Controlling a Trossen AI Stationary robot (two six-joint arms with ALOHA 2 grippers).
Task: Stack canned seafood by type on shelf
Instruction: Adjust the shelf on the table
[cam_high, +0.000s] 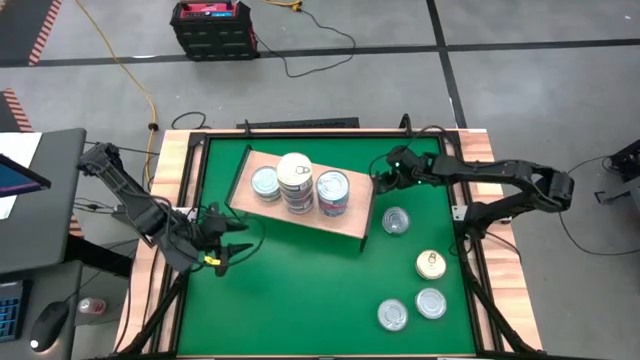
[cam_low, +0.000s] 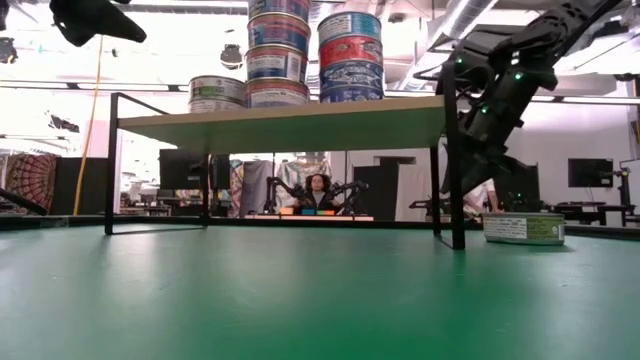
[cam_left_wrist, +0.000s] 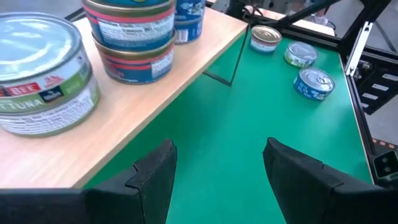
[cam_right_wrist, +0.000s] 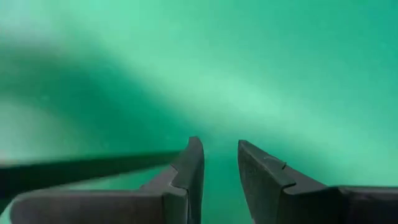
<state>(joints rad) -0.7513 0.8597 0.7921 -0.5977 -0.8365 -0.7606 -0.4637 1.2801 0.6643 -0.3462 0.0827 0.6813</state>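
Note:
The light-wood shelf (cam_high: 352, 222) stands on thin black legs mid-table. On its board rest three stacks of tins (cam_high: 295, 180) (cam_high: 333, 193), which also show in the low view (cam_low: 277, 60) (cam_low: 349, 55). Several more tins lie flat on the green table to the right: a silver one (cam_high: 396, 221), a gold one (cam_high: 431, 264) and two silver ones (cam_high: 431, 302) (cam_high: 392, 315). My left gripper (cam_high: 232, 247) (cam_left_wrist: 217, 155) is open, raised, off the shelf's left end. My right gripper (cam_high: 383, 180) (cam_right_wrist: 219, 149) hovers by the shelf's right end, its fingers narrowly apart and empty.
The raised wooden border (cam_high: 178, 170) frames the green table. The shelf's black legs (cam_low: 456, 170) stand close to my right gripper. A bare stretch of green (cam_high: 300, 290) lies near the table's front edge. Beyond the table a person sits at another station (cam_low: 318, 190).

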